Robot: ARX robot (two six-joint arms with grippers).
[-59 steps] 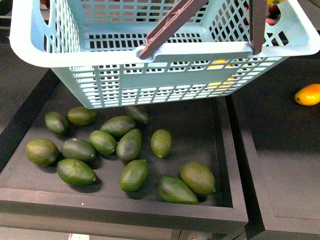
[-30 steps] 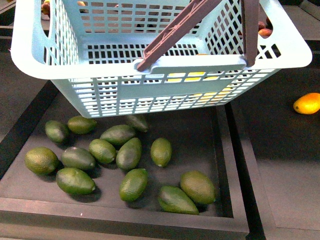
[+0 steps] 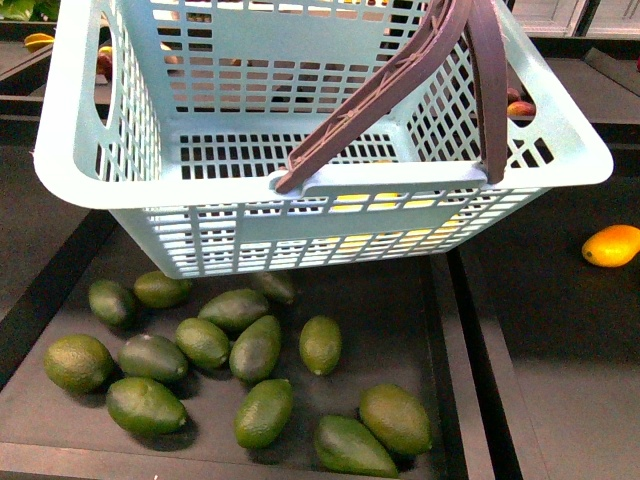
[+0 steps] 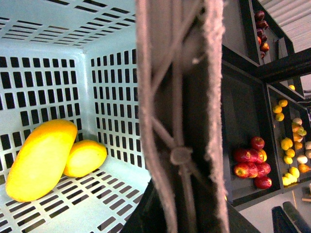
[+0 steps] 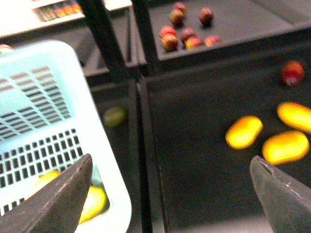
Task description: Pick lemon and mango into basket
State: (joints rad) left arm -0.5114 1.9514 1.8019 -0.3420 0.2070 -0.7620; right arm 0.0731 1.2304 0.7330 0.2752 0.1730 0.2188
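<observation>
My right hand (image 5: 171, 165) gapes released; my left hand (image 4: 187, 218), I cannot tell. The mango (image 4: 41, 160) in the basket (image 4: 112, 87) looks smooth, slippery, firm: grip its middle.

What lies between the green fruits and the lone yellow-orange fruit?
In the front view, only black tray rims and bare tray floor separate green fruits from yellow-orange fruit.
</observation>
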